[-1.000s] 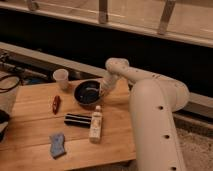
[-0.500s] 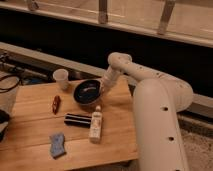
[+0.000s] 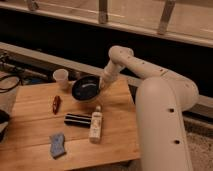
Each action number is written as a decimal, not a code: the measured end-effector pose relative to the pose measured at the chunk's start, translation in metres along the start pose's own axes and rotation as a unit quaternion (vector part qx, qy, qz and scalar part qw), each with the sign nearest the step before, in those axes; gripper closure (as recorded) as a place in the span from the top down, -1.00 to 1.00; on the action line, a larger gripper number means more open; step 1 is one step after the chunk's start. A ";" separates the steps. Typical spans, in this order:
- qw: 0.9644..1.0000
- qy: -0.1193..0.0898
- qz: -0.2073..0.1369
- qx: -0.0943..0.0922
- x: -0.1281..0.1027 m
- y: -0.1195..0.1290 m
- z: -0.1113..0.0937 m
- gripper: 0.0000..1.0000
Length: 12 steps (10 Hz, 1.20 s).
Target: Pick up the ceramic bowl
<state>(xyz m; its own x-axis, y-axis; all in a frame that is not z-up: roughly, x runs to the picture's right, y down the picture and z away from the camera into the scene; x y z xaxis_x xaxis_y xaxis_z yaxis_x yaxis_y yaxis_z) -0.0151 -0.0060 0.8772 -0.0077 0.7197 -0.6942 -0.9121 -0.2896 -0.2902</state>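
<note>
The ceramic bowl [image 3: 85,90] is round, dark and glossy with faint bluish marks inside. It is at the back middle of the wooden table [image 3: 30,125], tilted with its opening toward the camera and its right side raised. My gripper [image 3: 102,86] comes down from the white arm [image 3: 150,85] and is shut on the bowl's right rim. The small white cup [image 3: 61,77] stands just left of the bowl, apart from it.
A red object [image 3: 56,104], a black bar-shaped item [image 3: 77,119], a white bottle [image 3: 95,125] lying down and a blue sponge [image 3: 57,145] lie on the table in front of the bowl. Cables [image 3: 10,80] lie at the left. A dark wall runs behind.
The bowl has tipped up and risen slightly at its right rim with my gripper on it. The arm has moved a little up. The other items have not moved.
</note>
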 end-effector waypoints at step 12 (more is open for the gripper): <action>0.999 -0.007 -0.043 -0.004 0.000 0.025 -0.029 -0.83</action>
<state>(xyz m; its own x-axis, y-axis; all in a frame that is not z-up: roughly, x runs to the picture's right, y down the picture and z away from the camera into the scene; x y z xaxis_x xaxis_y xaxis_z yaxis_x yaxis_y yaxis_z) -0.0257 -0.0314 0.8505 0.0643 0.7512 -0.6569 -0.9063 -0.2316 -0.3536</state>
